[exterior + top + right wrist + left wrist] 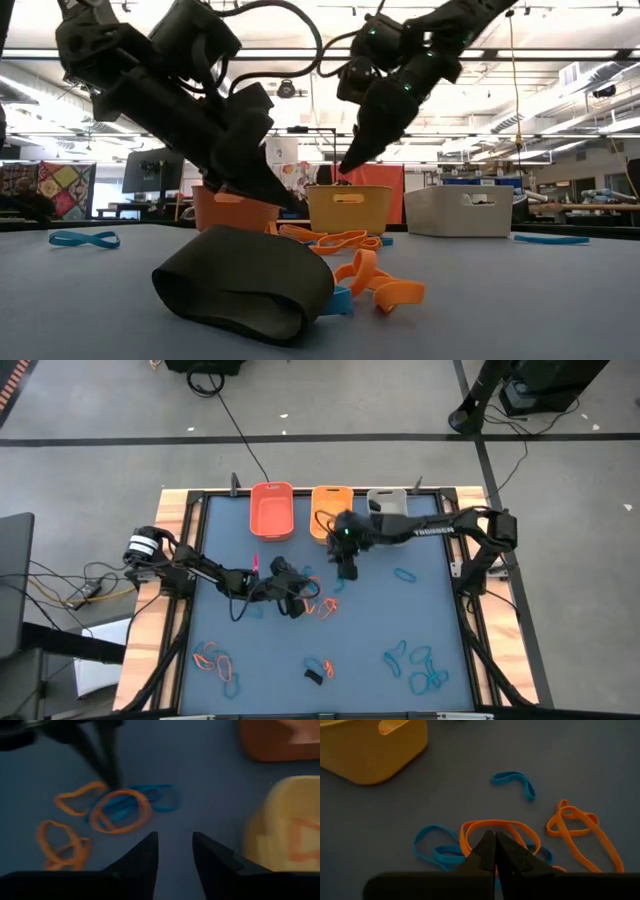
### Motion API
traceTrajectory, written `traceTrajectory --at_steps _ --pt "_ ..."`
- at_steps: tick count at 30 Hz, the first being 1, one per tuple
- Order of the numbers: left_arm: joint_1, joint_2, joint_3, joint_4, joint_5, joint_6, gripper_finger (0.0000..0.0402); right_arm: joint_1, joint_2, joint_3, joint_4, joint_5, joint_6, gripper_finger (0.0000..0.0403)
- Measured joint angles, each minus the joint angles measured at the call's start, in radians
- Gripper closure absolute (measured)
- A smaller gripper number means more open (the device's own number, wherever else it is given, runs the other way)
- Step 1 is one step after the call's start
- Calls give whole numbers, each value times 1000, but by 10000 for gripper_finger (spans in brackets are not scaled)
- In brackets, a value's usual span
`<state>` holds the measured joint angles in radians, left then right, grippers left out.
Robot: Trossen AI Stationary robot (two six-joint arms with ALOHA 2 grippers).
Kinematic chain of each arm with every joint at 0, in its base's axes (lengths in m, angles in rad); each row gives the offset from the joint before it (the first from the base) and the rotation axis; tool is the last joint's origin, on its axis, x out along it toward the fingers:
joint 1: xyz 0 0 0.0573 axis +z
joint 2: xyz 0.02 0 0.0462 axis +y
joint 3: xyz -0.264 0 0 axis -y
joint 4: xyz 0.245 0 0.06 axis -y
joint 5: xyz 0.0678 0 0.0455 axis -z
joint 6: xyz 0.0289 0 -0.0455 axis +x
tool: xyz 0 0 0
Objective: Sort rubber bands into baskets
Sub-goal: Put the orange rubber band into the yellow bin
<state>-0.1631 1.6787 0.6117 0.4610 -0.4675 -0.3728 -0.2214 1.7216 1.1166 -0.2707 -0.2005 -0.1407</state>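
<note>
A: At centre frame in the high view, the left gripper [495, 851] is seen pressed shut at an orange band [496, 826] overlapping blue bands [440, 854]; whether it is pinched cannot be told.

B: Just above, the right gripper [175, 851] is held parted and empty beside the yellow-orange basket [330, 512].

A: A pick-up is judged under way; a lift toward a basket is then required.

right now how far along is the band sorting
Early. Done: an orange band shows in the yellow-orange basket. In hand: the left gripper, shut, is down at an orange band mid-table; the right gripper hangs open, empty. Left: many rubber bands lie loose on the table.
</note>
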Motion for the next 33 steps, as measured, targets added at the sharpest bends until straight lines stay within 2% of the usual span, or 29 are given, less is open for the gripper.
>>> traceTrajectory --at_steps 10,13,15,21,26,33 --pt "-22 0 0 41 -18 -1 387 164 13 -191 268 28 154 270" --pt "-22 0 0 50 -25 -1 387 206 62 -221 432 37 234 270" --pt "-23 0 0 50 -36 0 387 230 104 -225 470 44 252 270" --pt "-25 0 0 39 -37 -22 387 277 156 -220 460 129 265 270" --pt "-28 0 0 34 -39 -22 387 295 159 -220 449 139 278 274" --pt "-28 0 0 31 -41 -22 387 299 158 -220 408 182 278 317"
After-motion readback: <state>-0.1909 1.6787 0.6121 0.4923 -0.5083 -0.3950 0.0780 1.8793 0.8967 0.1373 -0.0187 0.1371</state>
